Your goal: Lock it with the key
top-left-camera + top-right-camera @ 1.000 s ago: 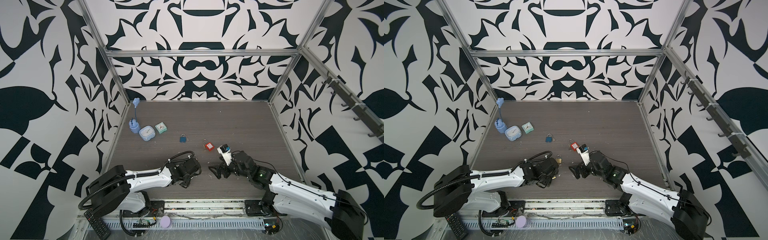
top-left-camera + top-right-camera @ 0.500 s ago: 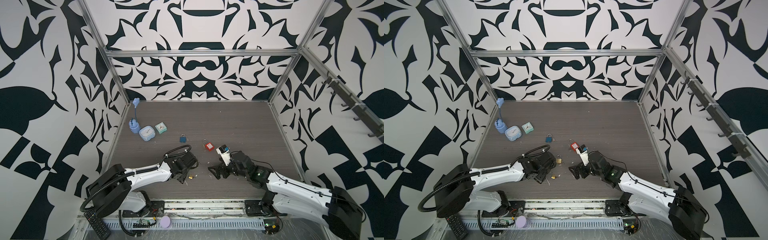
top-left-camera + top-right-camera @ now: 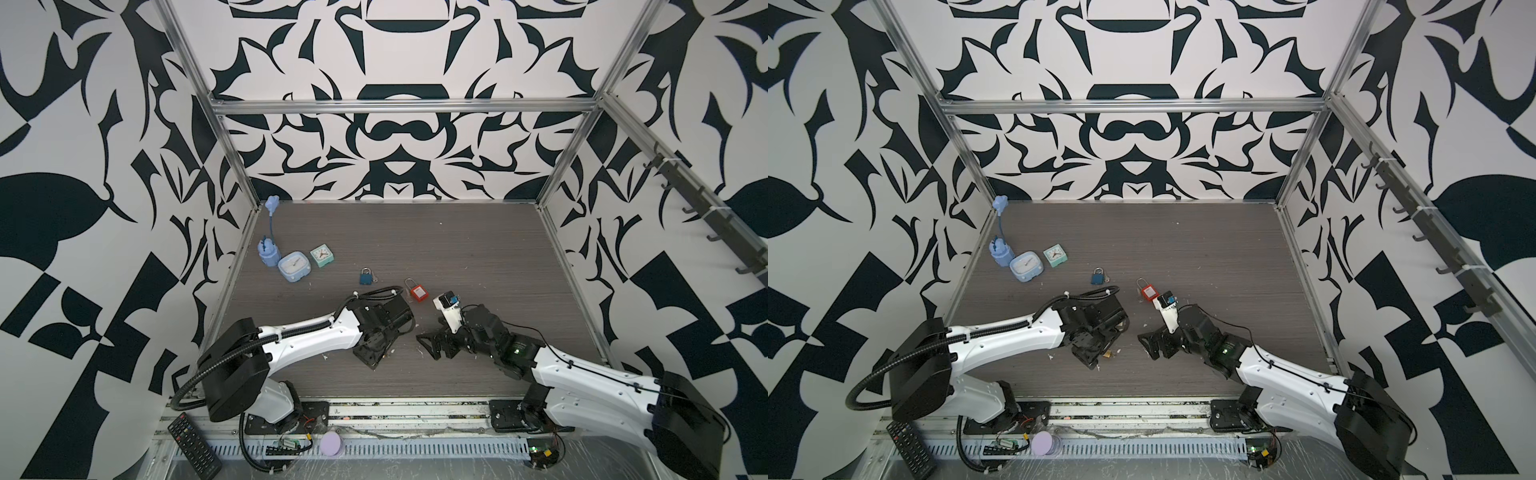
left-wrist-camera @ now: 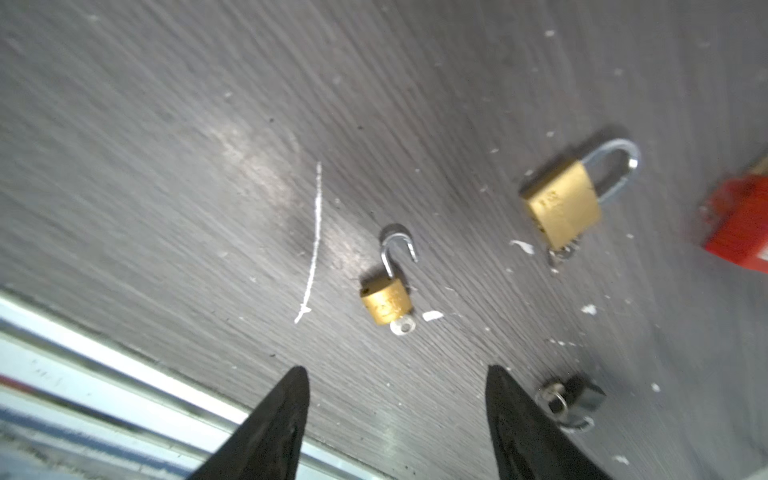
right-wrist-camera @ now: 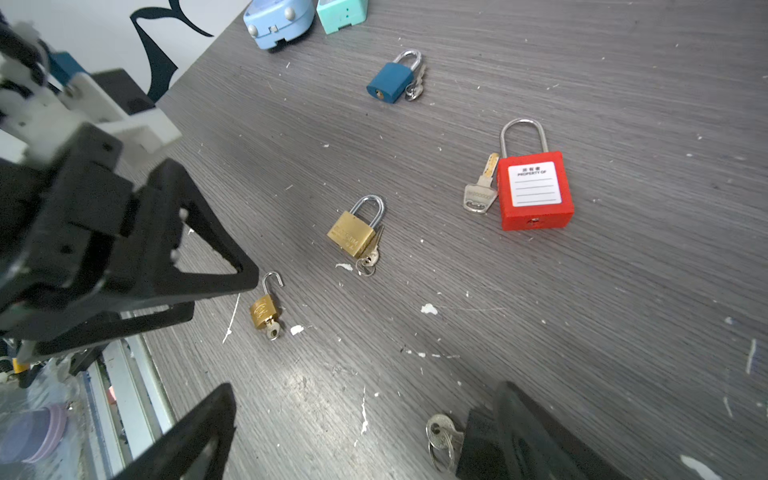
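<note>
A small brass padlock (image 4: 386, 301) (image 5: 264, 309) lies on the grey floor with its shackle swung open and a key (image 4: 402, 326) in its base. In a top view it shows as a brass speck (image 3: 1108, 354) beside my left gripper (image 3: 1094, 353). In the left wrist view the left gripper (image 4: 395, 374) is open with nothing between its fingers, and the padlock lies a little beyond the tips. My right gripper (image 5: 365, 390) (image 3: 432, 347) is wide open and holds nothing. A black padlock (image 5: 478, 444) with keys lies against one of its fingers.
A larger shut brass padlock (image 5: 353, 232) with keys lies near the small one. A red padlock (image 3: 419, 293) with a key and a blue padlock (image 3: 365, 277) lie farther back. Two small clocks (image 3: 294, 268) and a blue gadget (image 3: 268, 253) stand at the back left. The metal front rail (image 4: 124, 374) is close.
My left gripper has swung back over the brass padlocks, covering the larger one, and its jaws have narrowed somewhat. The right arm has barely moved.
</note>
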You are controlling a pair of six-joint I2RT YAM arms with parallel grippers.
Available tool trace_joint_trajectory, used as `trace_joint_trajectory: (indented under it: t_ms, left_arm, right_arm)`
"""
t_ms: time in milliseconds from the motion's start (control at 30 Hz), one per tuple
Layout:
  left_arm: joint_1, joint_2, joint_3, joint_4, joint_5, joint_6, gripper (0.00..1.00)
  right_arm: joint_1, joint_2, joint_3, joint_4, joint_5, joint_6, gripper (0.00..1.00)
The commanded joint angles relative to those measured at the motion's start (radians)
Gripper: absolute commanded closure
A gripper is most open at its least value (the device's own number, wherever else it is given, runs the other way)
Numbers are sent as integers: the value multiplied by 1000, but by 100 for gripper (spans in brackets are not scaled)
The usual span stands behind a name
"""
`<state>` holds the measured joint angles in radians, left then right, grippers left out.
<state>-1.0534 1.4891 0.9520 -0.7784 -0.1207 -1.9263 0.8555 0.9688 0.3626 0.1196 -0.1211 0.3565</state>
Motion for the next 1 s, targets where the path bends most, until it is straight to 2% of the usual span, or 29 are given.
trace_joint_trajectory:
  t_ms: [0,133,233,400,467,733,967]
  left_arm:
    - [-4,35,50,-77,35,-109,31]
    - [-3,76,63,-78,52,-165,32]
    - [-3,87,42,-56,59,-211,33]
    - [-2,96,16,-9,56,-250,35]
    - [-3,103,10,-2,53,-258,35]
    - [-3,123,-30,31,55,-326,42]
    - [-1,157,-33,61,48,-338,44]
  right_arm:
    - [6,-40,-11,41,4,-2,2]
    - [6,-49,-17,20,-32,-41,2]
    - [8,-46,-24,24,-134,-96,2]
    - [23,-48,-57,55,-207,-166,0]
    - [28,-47,-37,-5,-226,-184,0]
    - [66,43,-2,-59,-248,-205,2]
    - [89,19,1,-67,-235,-227,1]
